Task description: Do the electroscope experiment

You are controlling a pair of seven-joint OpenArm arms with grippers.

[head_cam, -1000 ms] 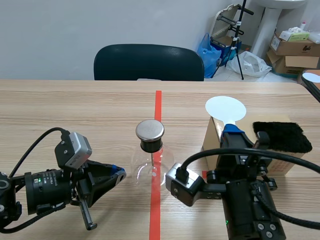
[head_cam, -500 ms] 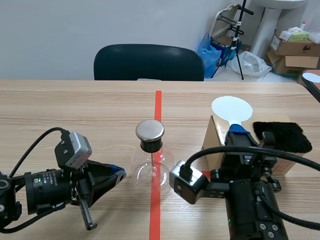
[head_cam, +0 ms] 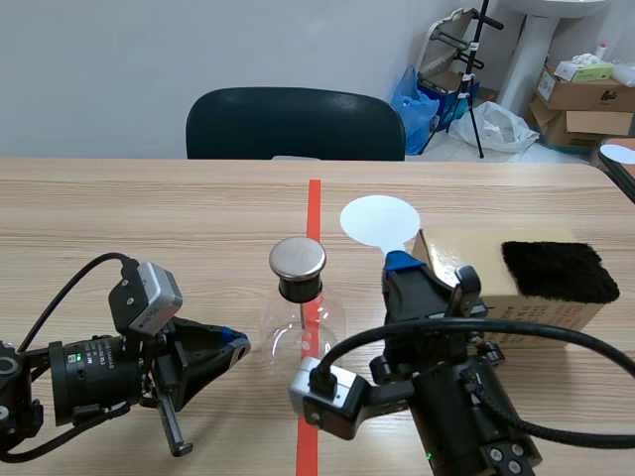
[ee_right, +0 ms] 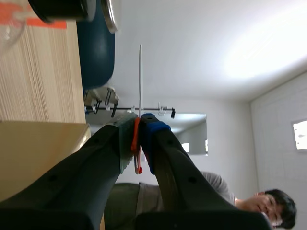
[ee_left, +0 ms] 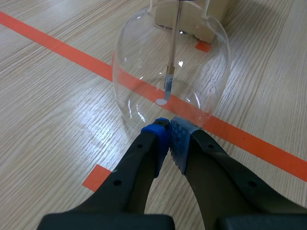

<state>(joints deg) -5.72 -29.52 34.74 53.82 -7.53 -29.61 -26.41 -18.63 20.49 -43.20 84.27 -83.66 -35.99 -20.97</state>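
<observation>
The electroscope (head_cam: 299, 307) is a clear glass flask with a black neck and a round metal cap, standing on the red tape line at mid-table. My right gripper (head_cam: 405, 268) is shut on the handle of a white round paddle (head_cam: 377, 220), whose disc is held flat just right of the metal cap, apart from it. In the right wrist view the paddle (ee_right: 140, 81) shows edge-on between the fingertips of the gripper (ee_right: 137, 125). My left gripper (ee_left: 168, 130) is shut on nothing, its tips touching or nearly touching the flask (ee_left: 171, 62) at its base. A black fur cloth (head_cam: 552, 271) lies on a cardboard box (head_cam: 454, 260).
A dark chair (head_cam: 295, 124) stands behind the table's far edge. Boxes, bags and a stand crowd the back right corner of the room. Another white disc (head_cam: 619, 153) sits at the table's far right edge.
My right arm has swung left with the white paddle, from over the cardboard box to beside the electroscope's cap. The left arm has stayed where it was.
</observation>
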